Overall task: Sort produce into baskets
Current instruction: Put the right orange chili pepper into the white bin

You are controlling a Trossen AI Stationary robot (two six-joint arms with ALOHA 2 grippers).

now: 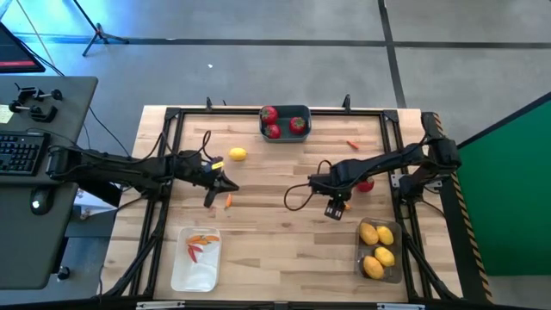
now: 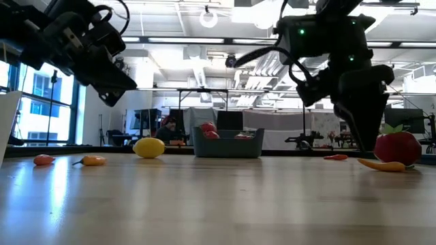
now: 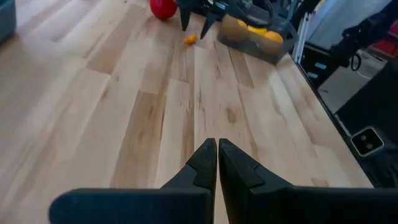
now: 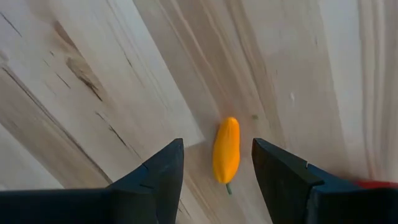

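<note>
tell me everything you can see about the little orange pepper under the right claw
The orange pepper is a small, smooth, glossy piece, plastic by the look of it, elongated with rounded ends and a thin greenish stem at one tip. It lies flat on the bare wooden table, with nothing else touching it. The right claw hangs open above it, one dark finger on either side, neither in contact. The low view shows it lying beside a red round fruit.
</note>
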